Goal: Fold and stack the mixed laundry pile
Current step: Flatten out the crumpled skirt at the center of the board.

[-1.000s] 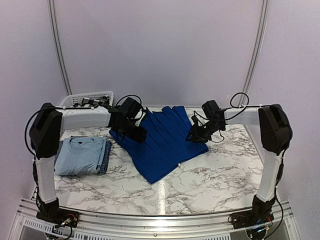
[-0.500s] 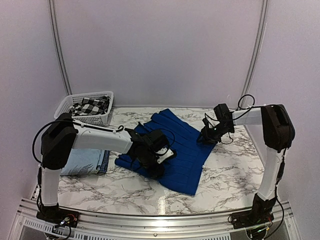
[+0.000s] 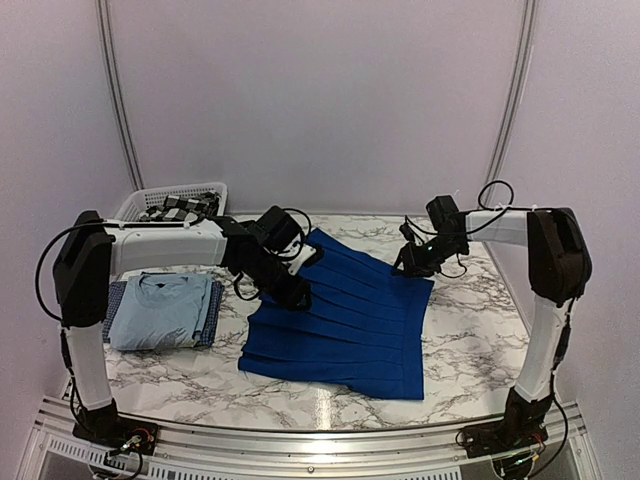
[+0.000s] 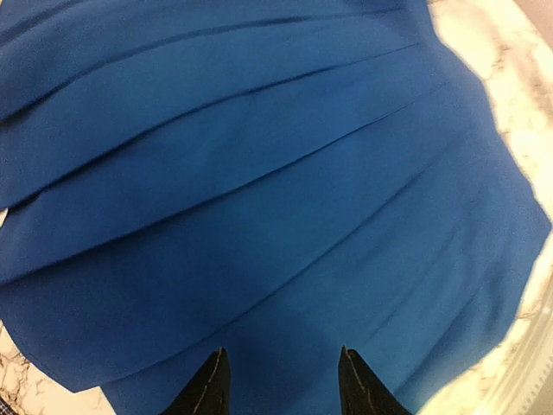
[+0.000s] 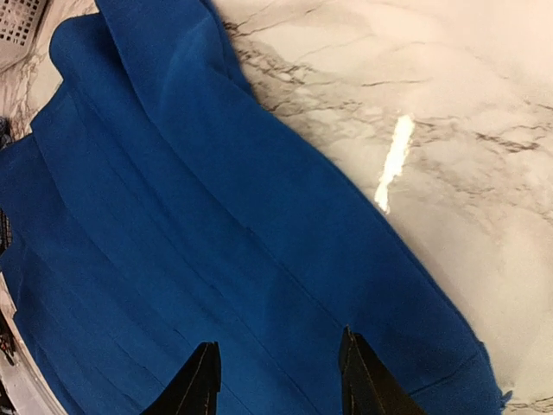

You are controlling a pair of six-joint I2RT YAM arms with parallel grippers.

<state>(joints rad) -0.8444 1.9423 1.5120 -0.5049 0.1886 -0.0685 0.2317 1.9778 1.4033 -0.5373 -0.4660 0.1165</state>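
Note:
The royal-blue pleated garment [image 3: 350,325] lies spread flat on the marble table [image 3: 470,330], its wide hem toward the left. It fills the left wrist view [image 4: 259,173] and most of the right wrist view [image 5: 173,216]. My left gripper [image 3: 298,290] [image 4: 280,354] hovers at the garment's upper left edge, jaws apart over flat cloth. Over the upper right corner my right gripper [image 3: 410,265] [image 5: 276,341] is also open. A folded pale blue T-shirt [image 3: 165,308] rests on small-checked navy cloth [image 3: 212,315] at the left. The black-and-white flannel [image 3: 180,208] sits in the basket.
A white lattice basket [image 3: 140,203] stands at the back left corner. Pale walls close in the table on three sides. The metal rail [image 3: 320,435] with both arm bases runs along the near edge.
The blue garment has turned and spread out flatter, its hem now facing the left. My left gripper swept over it and came back to its upper left edge. The right gripper barely shifted.

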